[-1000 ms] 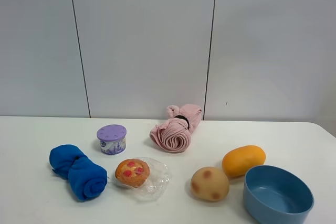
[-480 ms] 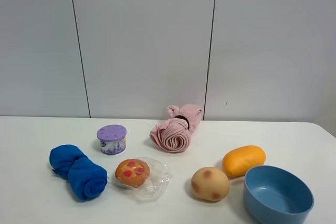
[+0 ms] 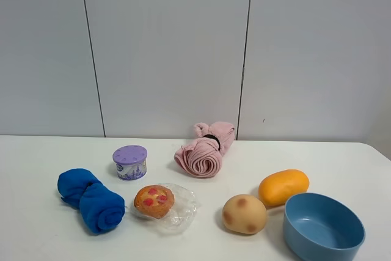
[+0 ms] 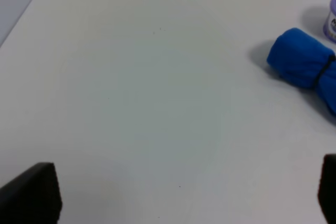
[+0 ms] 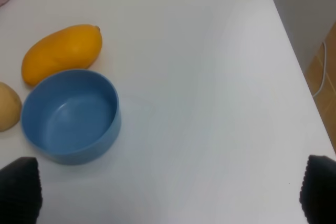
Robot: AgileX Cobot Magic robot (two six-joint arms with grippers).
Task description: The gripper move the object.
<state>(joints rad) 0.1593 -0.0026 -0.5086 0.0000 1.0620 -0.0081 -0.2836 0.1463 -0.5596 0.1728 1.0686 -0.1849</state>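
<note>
The object, a tan potato-like lump (image 3: 244,214) with reddish-brown spots, lies on the white table (image 3: 342,157) between the muffin and the blue bowl. Its edge also shows in the right wrist view (image 5: 7,107), beside the bowl. No arm or gripper shows in the exterior high view. My left gripper (image 4: 178,203) is open and empty over bare table, well away from the object. My right gripper (image 5: 169,192) is open and empty, on the near side of the bowl, apart from the object. Only the black fingertips (image 5: 19,188) show in each wrist view.
A blue bowl (image 3: 322,227) stands right of the object, and an orange oval (image 3: 283,186) lies behind it. A muffin on clear wrap (image 3: 154,200), a rolled blue cloth (image 3: 90,200), a purple lidded cup (image 3: 129,162) and a pink cloth (image 3: 205,148) lie further left. The table's right edge (image 5: 294,61) is near.
</note>
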